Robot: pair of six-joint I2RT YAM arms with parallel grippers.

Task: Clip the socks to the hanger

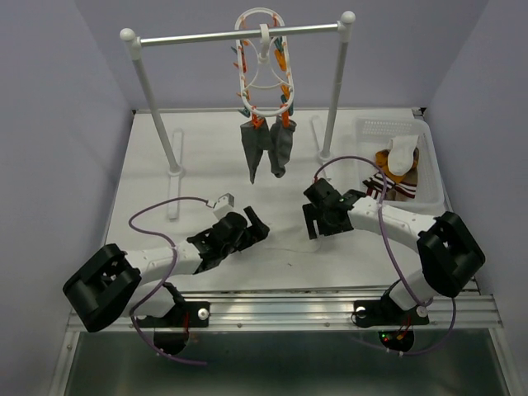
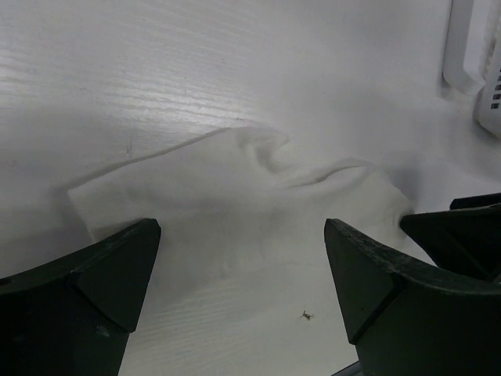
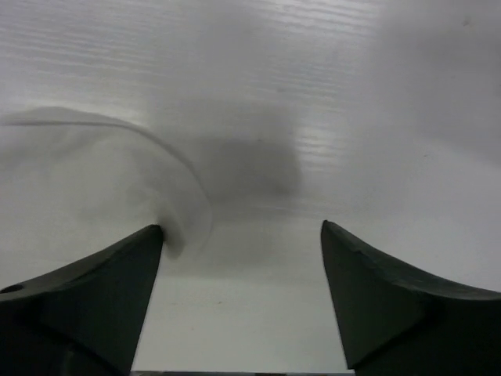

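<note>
A white sock (image 2: pixel 235 188) lies flat and creased on the white table, just ahead of my open, empty left gripper (image 2: pixel 243 235), whose jaws straddle its near edge. My right gripper (image 3: pixel 243 235) is open and empty, low over the table, with the sock's curled edge (image 3: pixel 102 172) at its left finger. In the top view both grippers (image 1: pixel 257 224) (image 1: pixel 312 224) face each other at mid-table. The white oval hanger (image 1: pixel 262 62) hangs on the rail with two grey socks (image 1: pixel 266 148) clipped under it. More socks (image 1: pixel 396 161), white, mustard and brown striped, lie in the basket.
The metal rail stand (image 1: pixel 235 35) with ball-topped posts spans the back; its feet (image 1: pixel 173 177) rest on the table. A white perforated basket (image 1: pixel 429 177) sits at the right edge. The right gripper's dark fingers (image 2: pixel 458 227) show at the right of the left wrist view.
</note>
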